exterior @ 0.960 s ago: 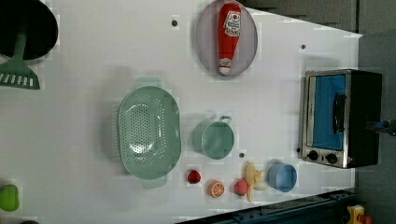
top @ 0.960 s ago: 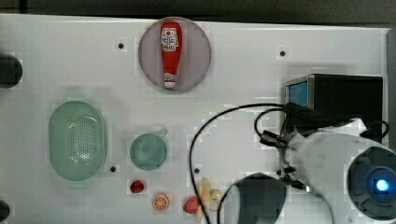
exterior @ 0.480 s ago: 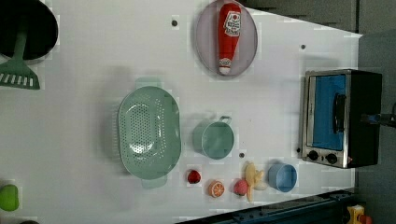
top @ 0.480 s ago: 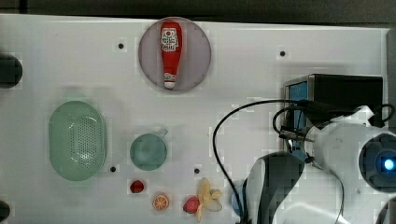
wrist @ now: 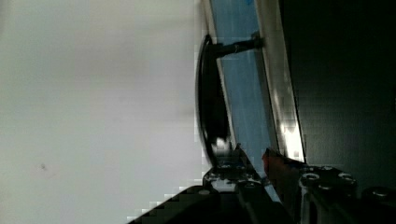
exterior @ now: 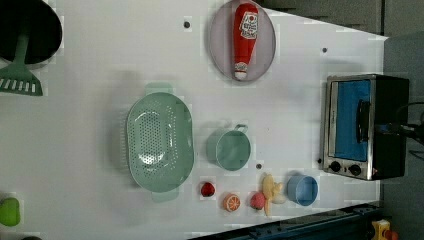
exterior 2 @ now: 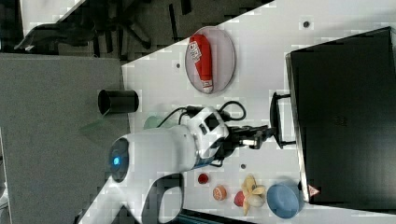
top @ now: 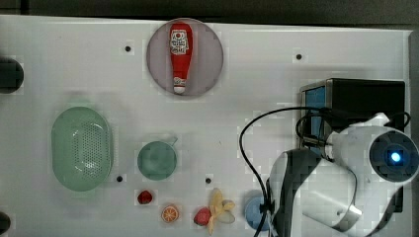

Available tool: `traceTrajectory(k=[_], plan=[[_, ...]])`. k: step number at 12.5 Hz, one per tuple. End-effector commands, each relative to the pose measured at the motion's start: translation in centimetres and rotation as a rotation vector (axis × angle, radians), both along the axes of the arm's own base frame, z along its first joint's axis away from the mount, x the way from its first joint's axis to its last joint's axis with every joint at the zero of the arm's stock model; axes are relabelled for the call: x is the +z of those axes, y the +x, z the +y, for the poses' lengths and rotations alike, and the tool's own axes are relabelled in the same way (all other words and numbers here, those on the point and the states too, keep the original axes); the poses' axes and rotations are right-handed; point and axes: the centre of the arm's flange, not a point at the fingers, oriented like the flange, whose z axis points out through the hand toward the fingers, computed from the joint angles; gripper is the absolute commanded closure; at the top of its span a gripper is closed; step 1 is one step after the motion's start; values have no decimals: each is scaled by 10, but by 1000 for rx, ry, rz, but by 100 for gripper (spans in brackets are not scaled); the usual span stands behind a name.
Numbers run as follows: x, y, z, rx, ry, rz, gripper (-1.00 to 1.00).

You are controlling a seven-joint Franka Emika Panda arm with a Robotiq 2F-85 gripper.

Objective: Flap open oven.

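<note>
Carried further toward the oven (exterior 2: 343, 116) since the earlier top view is the claw (exterior 2: 261, 135), now just short of the door handle (exterior 2: 276, 119).
Its fingers are set narrow, holding nothing; the closed oven sits directly ahead of it. A slip off the thin handle is judged possible if the fingers hook it off-centre. Fingertip contact is hard to make out; the arm (top: 365, 163) hides the door in the top view.
</note>
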Motion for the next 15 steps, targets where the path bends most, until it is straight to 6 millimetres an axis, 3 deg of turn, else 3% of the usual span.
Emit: traceTrajectory(k=[1, 6, 10, 15], plan=[[-10, 9, -3, 67, -22, -6, 65], [-49, 16, -5, 74, -41, 33, 65], [-57, 22, 8, 103, -40, 49, 65], [-73, 35, 54, 159, -87, 99, 65]])
